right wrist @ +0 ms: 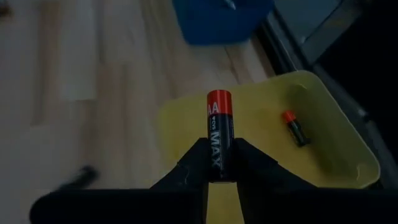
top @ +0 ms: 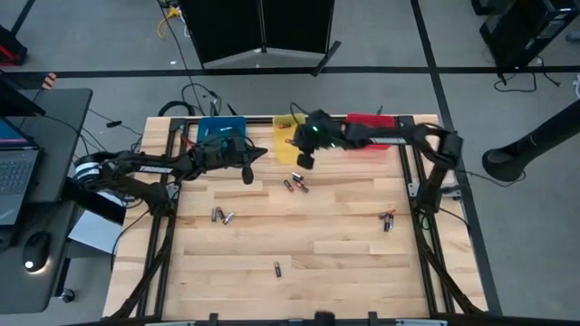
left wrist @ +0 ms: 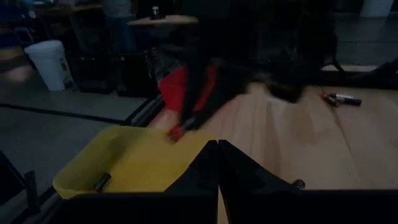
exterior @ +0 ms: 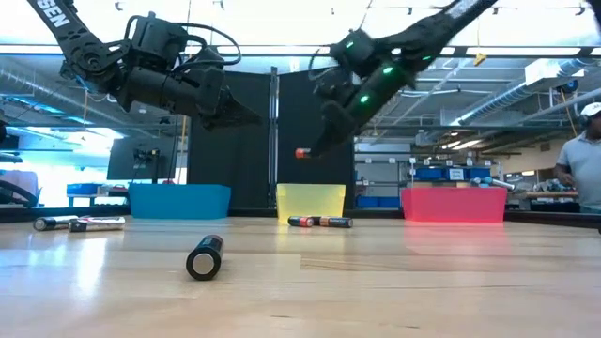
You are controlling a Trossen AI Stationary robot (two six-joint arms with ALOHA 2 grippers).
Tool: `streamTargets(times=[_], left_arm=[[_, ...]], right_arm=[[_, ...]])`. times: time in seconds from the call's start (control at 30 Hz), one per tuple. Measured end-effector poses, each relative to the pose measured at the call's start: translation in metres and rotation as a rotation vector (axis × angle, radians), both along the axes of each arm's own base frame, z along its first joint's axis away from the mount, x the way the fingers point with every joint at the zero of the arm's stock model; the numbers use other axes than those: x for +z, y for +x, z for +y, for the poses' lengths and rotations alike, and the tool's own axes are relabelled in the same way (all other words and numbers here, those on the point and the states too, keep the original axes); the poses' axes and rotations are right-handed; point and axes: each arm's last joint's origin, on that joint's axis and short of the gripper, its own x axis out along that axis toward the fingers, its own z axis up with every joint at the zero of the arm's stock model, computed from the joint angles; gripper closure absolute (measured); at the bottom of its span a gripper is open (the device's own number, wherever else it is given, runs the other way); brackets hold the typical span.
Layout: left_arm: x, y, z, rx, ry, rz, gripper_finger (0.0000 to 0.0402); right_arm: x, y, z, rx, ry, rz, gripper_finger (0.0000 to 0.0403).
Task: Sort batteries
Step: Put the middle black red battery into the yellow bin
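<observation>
My right gripper [right wrist: 221, 152] hangs above the yellow bin [right wrist: 323, 168], shut on a black battery with a red end [right wrist: 221, 127]. One small battery [right wrist: 295, 127] lies on its side in that bin. More batteries lie on their sides on the wooden table: a group [top: 292, 186] near the bins, three at the left, a group [top: 388, 217] at the right and a single one [top: 277, 267] near the front. My left gripper [left wrist: 217, 149] is shut and empty, in the air just in front of the blue bin [top: 220, 129]. My right gripper pinches the battery's black body [right wrist: 221, 146] between its two fingers. The battery lies along the fingers, and its red end [right wrist: 219, 99] sticks out past the fingertips. The fingers slant down from the table's right side. The battery is lifted clear, over the yellow bin.
Three bins stand in a row at the far edge: blue, yellow and a red one [top: 372, 127]. Metal rails run along the table's left and right sides. A person [exterior: 582, 160] stands in the room beyond the table. Bare wood lies in the table's middle and front.
</observation>
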Motion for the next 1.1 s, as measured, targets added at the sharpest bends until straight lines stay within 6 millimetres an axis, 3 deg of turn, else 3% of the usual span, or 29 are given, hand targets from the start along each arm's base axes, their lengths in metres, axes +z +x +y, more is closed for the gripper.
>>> streamTargets(times=[0.23, 0.47, 0.63, 0.97, 1.1], left_arm=[[-0.005, 0.003, 0.001, 0.0, -0.004, 0.011, 0.0388], [-0.002, 0.003, 0.001, -0.001, 0.009, -0.015, 0.0388], [-0.002, 0.003, 0.001, -0.001, 0.01, -0.02, 0.0388], [-0.002, 0.003, 0.001, -0.001, 0.01, -0.021, 0.0388], [-0.002, 0.003, 0.001, -0.002, 0.009, -0.021, 0.0388]], right_arm=[[-0.011, 0.03, -0.058, -0.02, 0.099, 0.163, 0.0341], [-0.035, 0.043, -0.09, -0.028, 0.184, 0.272, 0.0341], [-0.052, 0.045, -0.098, -0.033, 0.23, 0.323, 0.0341], [-0.058, 0.044, -0.1, -0.063, 0.267, 0.332, 0.0341], [-0.064, 0.045, -0.1, -0.065, 0.283, 0.343, 0.0321]])
